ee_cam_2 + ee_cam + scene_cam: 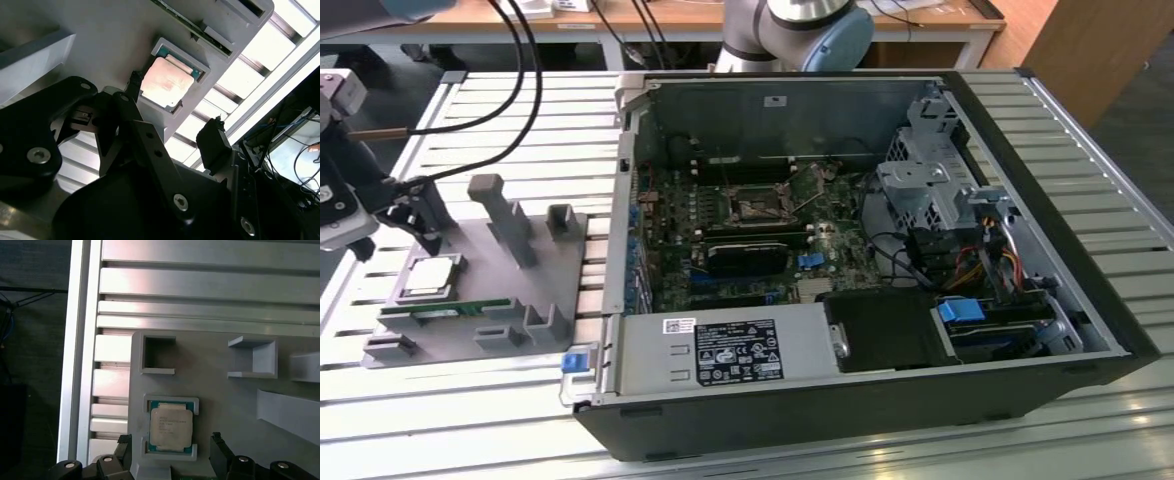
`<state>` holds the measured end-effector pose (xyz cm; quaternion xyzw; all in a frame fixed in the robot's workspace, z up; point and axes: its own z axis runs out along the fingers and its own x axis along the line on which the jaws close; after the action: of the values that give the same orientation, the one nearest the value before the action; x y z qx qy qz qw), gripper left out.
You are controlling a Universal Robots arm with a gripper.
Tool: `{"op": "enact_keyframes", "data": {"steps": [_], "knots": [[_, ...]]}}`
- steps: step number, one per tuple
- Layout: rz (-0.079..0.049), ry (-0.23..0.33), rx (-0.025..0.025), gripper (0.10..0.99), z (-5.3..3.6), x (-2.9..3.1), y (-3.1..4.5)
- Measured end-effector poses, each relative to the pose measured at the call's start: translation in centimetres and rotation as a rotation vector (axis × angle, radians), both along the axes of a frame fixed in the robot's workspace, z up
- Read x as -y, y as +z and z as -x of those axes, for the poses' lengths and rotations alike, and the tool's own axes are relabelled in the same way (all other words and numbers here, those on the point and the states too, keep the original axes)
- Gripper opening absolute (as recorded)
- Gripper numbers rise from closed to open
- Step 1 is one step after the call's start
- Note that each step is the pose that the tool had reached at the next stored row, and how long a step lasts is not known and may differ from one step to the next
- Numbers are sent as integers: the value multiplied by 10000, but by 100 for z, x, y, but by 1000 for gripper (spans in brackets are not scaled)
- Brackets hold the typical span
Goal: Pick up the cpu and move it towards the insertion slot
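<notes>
The small flat square cpu with a shiny silver metal lid and thin pale rim [171,427] lies face up in a shallow square pocket of the grey plastic holder plate [507,288]. That plate sits on the ribbed aluminium table [467,420], to the exterior view's left of the open black computer case [854,415]. The pocket's raised lip is there, I'd say, to keep the chip square and in a known spot. The black two-fingered gripper [171,440] hovers just above that pocket, its fingers spread wide and holding nothing. One finger is on either side of the chip, and both wrist views show a gap between each tip and the chip's edges, so it looks lined up for a grasp not yet made. The insertion slot, a small square socket with a dark centre and silvery frame [757,207], is well apart, on the green motherboard [670,225] inside the case. The lid looks smooth and reflective, catching a warm glare, with teal board showing at its corners. Thin and hard, it probably offers only narrow sides to pinch.
</notes>
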<state>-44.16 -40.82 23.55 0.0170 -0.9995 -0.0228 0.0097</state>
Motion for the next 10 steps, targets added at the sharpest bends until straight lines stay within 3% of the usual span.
{"op": "enact_keyframes", "data": {"steps": [10], "knots": [[-23,0,4,722,0,9,-86]]}}
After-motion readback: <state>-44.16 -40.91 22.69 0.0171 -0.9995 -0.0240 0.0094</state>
